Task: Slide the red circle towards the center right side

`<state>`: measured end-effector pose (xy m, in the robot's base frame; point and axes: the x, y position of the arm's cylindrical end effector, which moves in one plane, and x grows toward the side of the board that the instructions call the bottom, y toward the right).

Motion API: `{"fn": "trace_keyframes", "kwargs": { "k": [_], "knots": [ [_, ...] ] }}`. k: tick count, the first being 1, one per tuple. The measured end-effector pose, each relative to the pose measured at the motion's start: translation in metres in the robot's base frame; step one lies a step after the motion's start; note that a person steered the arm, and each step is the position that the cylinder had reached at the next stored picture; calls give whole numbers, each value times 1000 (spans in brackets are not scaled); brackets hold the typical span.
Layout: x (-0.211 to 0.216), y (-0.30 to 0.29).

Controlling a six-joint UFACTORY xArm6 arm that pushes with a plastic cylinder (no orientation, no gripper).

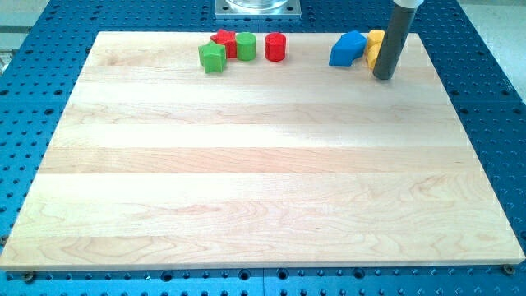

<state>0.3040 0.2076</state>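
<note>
Pale wooden board (263, 164), glossy red circle (275, 47) — well left of my tip (383, 76), tool state untellable

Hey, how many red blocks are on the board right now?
2. A red circle near the top centre, standing alone, and a red block left of it, tucked behind two green blocks. None looks hidden, though my rod covers some yellow blocks.

Red circle (275, 47) near table (246, 181) 12 o'clock edge. Green circle (246, 46), red star (222, 41), green block (212, 57) at its 9. Blue block (348, 49), yellow blocks (375, 38) at its 3. My tip (383, 76) touching yellow blocks at their 4.
</note>
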Motion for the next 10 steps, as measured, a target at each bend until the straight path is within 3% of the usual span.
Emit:
{"fn": "trace_keyframes", "kwargs": {
  "k": [4, 6, 8, 10],
  "knots": [
    [12, 5],
    [23, 69],
    [-72, 90],
    [-111, -50]
  ]
}}
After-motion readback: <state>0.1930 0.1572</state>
